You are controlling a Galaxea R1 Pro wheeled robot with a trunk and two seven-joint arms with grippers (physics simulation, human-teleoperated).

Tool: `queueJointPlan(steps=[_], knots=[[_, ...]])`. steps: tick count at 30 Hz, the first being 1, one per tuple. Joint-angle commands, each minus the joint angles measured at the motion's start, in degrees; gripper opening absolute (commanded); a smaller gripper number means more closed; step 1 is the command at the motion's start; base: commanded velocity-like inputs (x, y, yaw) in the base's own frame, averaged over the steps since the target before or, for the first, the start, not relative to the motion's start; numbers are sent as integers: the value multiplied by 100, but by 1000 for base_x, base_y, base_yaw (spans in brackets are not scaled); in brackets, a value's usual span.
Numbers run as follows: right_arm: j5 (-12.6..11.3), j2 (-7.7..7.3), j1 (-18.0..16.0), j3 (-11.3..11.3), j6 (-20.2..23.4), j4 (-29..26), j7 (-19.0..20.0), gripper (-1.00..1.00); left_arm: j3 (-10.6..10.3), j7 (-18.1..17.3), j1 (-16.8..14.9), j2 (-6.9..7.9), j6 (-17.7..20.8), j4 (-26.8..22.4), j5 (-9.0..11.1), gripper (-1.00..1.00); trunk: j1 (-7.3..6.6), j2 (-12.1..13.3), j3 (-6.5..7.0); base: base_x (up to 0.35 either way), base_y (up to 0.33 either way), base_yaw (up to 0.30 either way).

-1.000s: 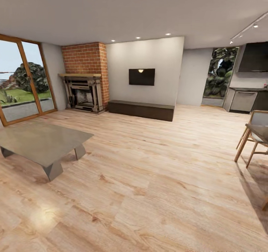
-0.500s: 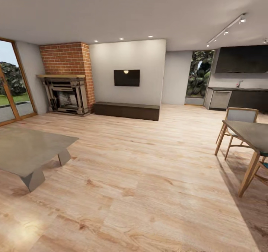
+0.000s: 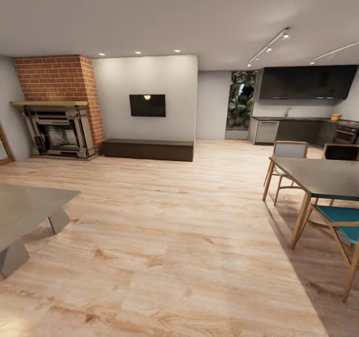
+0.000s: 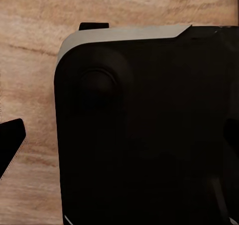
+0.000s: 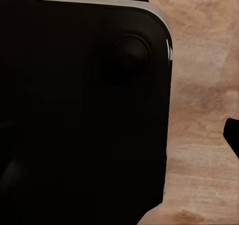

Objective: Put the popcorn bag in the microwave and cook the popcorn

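Note:
The kitchen lies far off at the back right, where a grey countertop (image 3: 294,119) tops dark cabinets (image 3: 298,131). A small yellow thing (image 3: 335,117) sits at the counter's right end, too small to identify. The popcorn bag and the microwave are out of view. In the left wrist view my left gripper (image 4: 119,140) hangs over my own black base (image 4: 144,130), with one dark fingertip (image 4: 11,147) far out at the picture's edge. My right gripper (image 5: 119,135) is held the same way, its fingertip (image 5: 232,134) at the opposite edge. Neither holds anything.
A dining table (image 3: 319,175) with wooden chairs (image 3: 286,152) and a teal-seated chair (image 3: 341,222) stands at the right. A low grey coffee table (image 3: 25,212) is at the left. A brick fireplace (image 3: 57,107), wall TV (image 3: 147,105) and dark bench (image 3: 147,149) line the back wall.
The whole view has swung to the right: the glass door has almost left the picture, and the dining table and the kitchen have come further in. So the camera turned, not the things.

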Motion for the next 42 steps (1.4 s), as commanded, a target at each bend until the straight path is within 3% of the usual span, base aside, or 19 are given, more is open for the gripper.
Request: queueJointPlan(steps=[1,14,27,31,32,42], knots=[[-4,1,-1,2,-19,1,-6,100,4,-2,-1,0,-3,-2,6,100,0,-3,-2,0,0,-281],[23,1,-1,7,-16,-2,-6,100,4,-2,-1,-1,-3,-2,5,100,0,-3,34,0,0,-273],[83,-10,-1,45,-15,-3,14,100,3,-2,-1,-23,0,-14,2,100,0,-3,36,104,0,-19],[5,-9,-1,13,-209,-20,18,100,-9,-19,-1,-450,-19,-12,-2,100,0,-3,36,216,0,0],[18,-7,-1,33,-274,-22,2,100,-11,-26,-1,-493,-59,2,-3,100,0,-3,36,48,0,0],[30,-10,-1,49,-328,-20,-6,100,-5,-28,-1,-527,-213,15,12,100,0,-3,36,6,0,0]])
